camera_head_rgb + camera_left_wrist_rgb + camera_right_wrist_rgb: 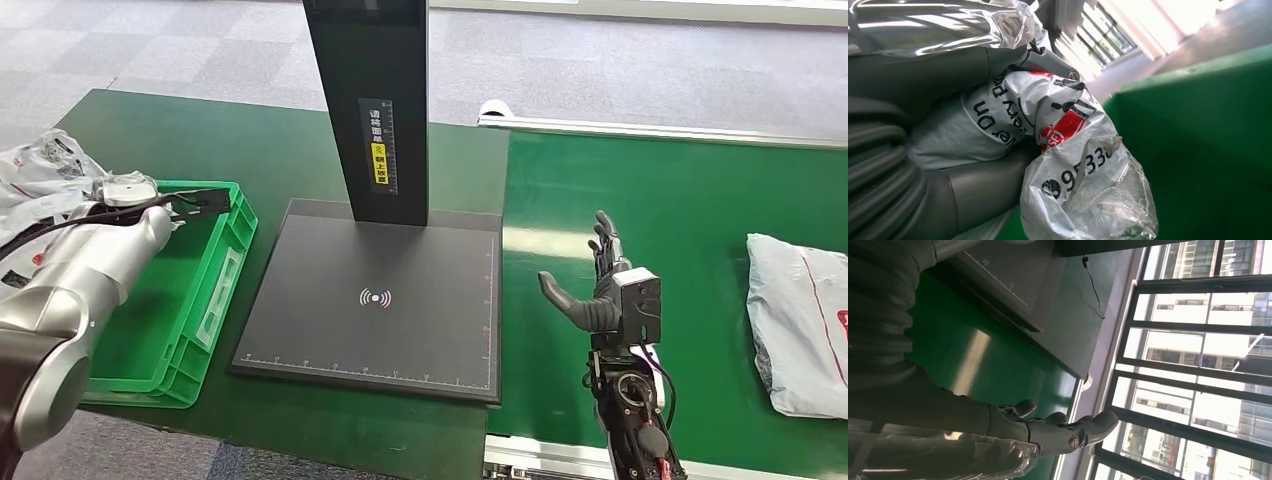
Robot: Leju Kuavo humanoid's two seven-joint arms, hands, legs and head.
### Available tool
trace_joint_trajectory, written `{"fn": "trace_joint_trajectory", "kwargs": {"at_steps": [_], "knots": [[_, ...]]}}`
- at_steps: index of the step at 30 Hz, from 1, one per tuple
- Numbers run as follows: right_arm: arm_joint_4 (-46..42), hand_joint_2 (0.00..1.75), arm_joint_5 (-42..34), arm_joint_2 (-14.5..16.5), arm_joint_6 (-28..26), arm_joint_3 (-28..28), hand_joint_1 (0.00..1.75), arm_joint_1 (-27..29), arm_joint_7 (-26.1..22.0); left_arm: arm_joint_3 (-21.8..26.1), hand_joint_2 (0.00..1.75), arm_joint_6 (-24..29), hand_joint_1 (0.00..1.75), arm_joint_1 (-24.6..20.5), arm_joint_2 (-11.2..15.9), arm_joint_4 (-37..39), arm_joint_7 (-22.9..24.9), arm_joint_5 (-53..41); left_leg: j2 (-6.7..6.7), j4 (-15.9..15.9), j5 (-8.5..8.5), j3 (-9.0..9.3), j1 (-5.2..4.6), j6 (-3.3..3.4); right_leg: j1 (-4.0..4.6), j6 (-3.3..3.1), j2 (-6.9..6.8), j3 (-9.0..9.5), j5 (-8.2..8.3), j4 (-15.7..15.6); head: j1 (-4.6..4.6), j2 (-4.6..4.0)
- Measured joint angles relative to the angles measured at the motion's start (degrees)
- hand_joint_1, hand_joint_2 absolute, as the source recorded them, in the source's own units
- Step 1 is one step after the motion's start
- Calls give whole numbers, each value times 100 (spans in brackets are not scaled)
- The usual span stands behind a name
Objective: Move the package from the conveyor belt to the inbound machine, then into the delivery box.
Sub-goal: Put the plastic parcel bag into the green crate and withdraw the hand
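My left hand grips a crumpled grey-white package printed with black letters and a red logo. In the head view that package hangs at the far left, over the left part of the green delivery box. The inbound machine, a black platform with a dark post, stands bare in the middle. My right hand is open with fingers upright above the green conveyor belt, just right of the platform. A second grey package lies on the belt at the far right.
The green table carries the box and the machine. The belt's metal rail runs along its far side. Grey carpet floor lies beyond. In the right wrist view the platform's edge and large windows appear behind my right hand.
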Motion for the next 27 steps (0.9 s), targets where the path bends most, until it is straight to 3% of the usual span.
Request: {"fn": "trace_joint_trajectory", "kwargs": {"at_steps": [1,5,6,14,19,23,27], "knots": [[-1,175,1,1,0,0,0,2,4,112,175,26,167,34,-31,0,17,27,2,0,0,0,0,0,0,0,0,0,0,0,0,0],[-1,175,4,0,1,2,0,7,11,421,175,188,7,114,-100,0,39,190,-3,0,0,0,0,0,0,0,-1,-1,0,-1,-1,0],[-3,175,1,0,-1,4,0,15,16,516,175,329,0,137,-117,-1,42,298,-3,0,0,0,0,0,0,0,-1,-1,0,-1,-1,0],[-68,175,-133,-27,-72,30,0,116,75,1767,175,2129,0,491,-391,-17,-188,1471,1,0,0,1,0,0,0,0,0,-1,0,-1,-1,0],[-68,175,-230,-75,-101,83,0,76,84,2261,175,2289,0,605,-469,-15,-251,1299,-1,0,0,0,0,0,0,0,-1,0,0,-1,0,1],[-68,175,-276,-90,-117,130,0,44,83,2187,0,2094,0,676,-437,-15,-143,648,0,0,0,0,0,0,0,0,-1,0,0,-1,-1,1],[-61,175,-292,-99,-124,193,0,2,67,2023,0,1691,0,807,-385,-7,-156,327,0,-1,0,0,0,0,0,0,-1,0,0,-1,-1,-1]]}}
